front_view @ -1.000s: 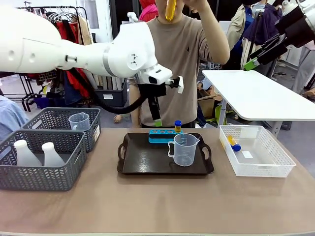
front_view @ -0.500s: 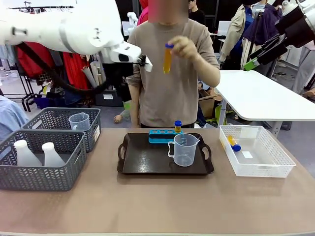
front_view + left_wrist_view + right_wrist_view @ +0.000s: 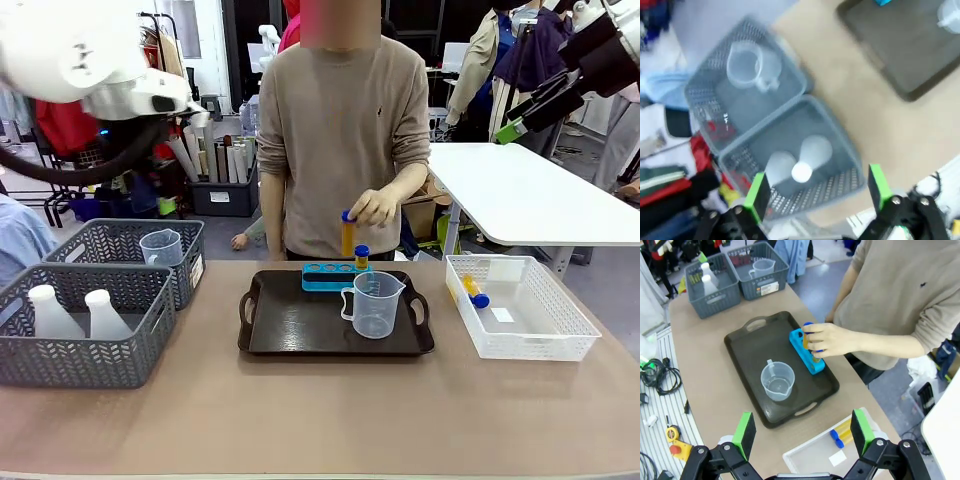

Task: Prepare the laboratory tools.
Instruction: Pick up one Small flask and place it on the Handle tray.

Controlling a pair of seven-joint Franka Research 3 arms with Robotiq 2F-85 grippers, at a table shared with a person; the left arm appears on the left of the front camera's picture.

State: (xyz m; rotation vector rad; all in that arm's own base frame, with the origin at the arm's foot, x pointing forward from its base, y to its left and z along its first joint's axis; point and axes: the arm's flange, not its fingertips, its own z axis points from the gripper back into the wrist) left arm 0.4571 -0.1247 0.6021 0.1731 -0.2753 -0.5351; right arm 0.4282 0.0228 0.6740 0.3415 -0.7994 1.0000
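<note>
A person's hand holds an amber tube with a blue cap upright just over the blue rack at the back of the dark tray. One more capped tube stands in the rack. A clear beaker stands on the tray. My left gripper is open, high above the grey basket that holds two white flasks. My right gripper is open and hangs high at the right, with the tray and the held tube far below it.
A second grey basket at the far left holds another clear beaker. The front grey basket holds the flasks. A white mesh basket at the right holds two lying amber tubes. A white table stands behind it.
My left arm has swung up and to the left, away from the tray and over the grey baskets. The person's hand has brought the amber tube down from head height to the rack.
</note>
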